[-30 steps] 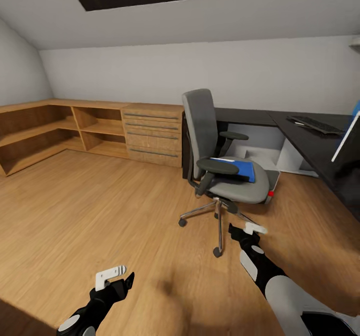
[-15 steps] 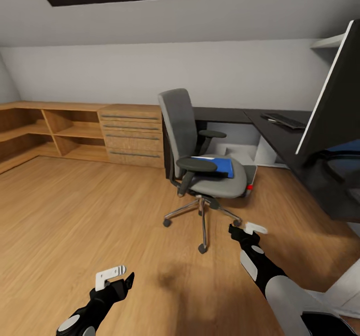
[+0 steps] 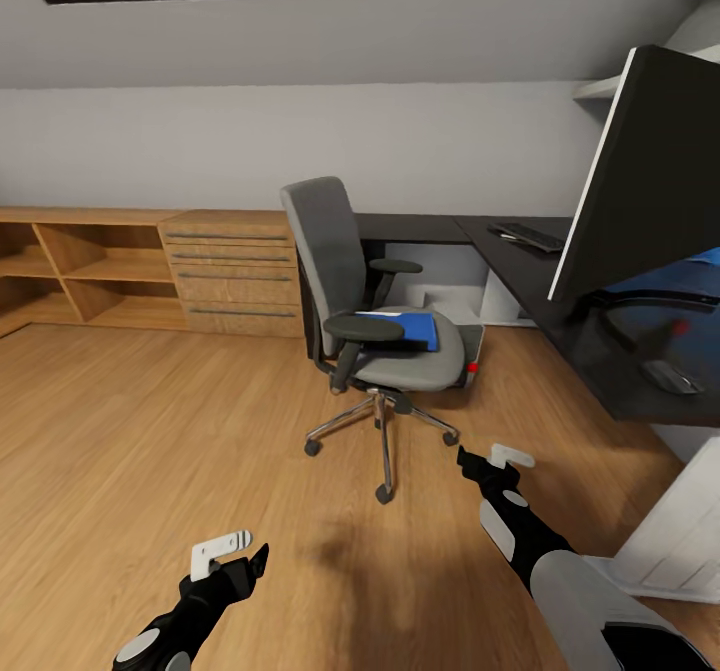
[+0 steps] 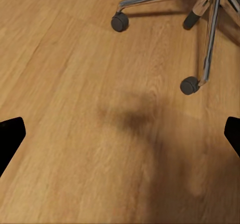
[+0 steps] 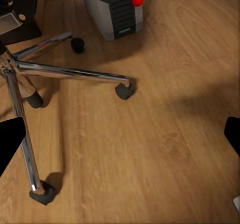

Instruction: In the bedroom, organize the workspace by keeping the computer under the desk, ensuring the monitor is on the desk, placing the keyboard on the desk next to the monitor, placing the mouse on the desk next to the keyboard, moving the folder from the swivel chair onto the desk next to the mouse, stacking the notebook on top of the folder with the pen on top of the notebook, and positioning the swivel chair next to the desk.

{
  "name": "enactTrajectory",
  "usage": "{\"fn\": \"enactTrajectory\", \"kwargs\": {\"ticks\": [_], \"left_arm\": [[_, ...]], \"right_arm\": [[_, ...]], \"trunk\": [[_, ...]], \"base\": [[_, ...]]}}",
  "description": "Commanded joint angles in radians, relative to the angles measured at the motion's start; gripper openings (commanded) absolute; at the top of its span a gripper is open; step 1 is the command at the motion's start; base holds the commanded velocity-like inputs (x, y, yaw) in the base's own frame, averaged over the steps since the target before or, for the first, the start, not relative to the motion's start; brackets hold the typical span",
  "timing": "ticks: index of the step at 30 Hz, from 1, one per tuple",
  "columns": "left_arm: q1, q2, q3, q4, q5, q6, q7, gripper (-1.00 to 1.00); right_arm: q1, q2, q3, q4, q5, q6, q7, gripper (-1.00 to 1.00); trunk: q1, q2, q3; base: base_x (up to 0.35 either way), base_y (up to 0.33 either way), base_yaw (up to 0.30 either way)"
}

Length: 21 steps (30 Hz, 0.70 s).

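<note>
Nearest, both arms hang low over bare floor. The left gripper (image 3: 232, 551) has its jaws apart and empty, and the right gripper (image 3: 492, 457) likewise stands open, holding nothing; each wrist view shows dark fingertips wide at the frame edges.

Beyond them, the light wood floor (image 3: 150, 431) looks smooth and hard, so the swivel chair (image 3: 375, 341) should roll freely on its castors; a push at the backrest or an armrest seems the steadier way to move it.

On its seat lies the folder (image 3: 412, 328), flat, blue, thin and probably light, with some flex. Judged from here, it is best pinched at the exposed edge toward the desk, since the near armrest overlaps the other side.

Behind the chair, on the floor, stands the computer (image 5: 114, 7), a rigid box, likely heavy.

To the right, the desk (image 3: 590, 351) has a glossy black top, probably slippery. The monitor (image 3: 645, 171) stands near on it and the keyboard (image 3: 527, 236) lies farther back.

Farthest left, a wooden dresser (image 3: 235, 271) and open shelving (image 3: 80, 271) line the white wall.
</note>
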Motion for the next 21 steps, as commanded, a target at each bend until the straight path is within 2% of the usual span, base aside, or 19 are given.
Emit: {"fn": "enactTrajectory", "kwargs": {"ticks": [1, 21], "left_arm": [[0.0, 0.0, -0.001, -0.002, 0.01, 0.003, 0.009, 1.0], [0.0, 0.001, -0.001, -0.004, 0.01, 0.003, 0.005, 1.0]], "right_arm": [[-0.001, 0.001, -0.004, 0.001, -0.005, -0.004, 0.001, 1.0], [-0.001, 0.001, -0.004, -0.004, -0.013, -0.004, 0.001, 1.0]], "trunk": [[0.0, 0.0, -0.001], [0.0, 0.0, -0.001]], "base": [[0.0, 0.0, -0.044], [0.0, 0.0, -0.003]]}}
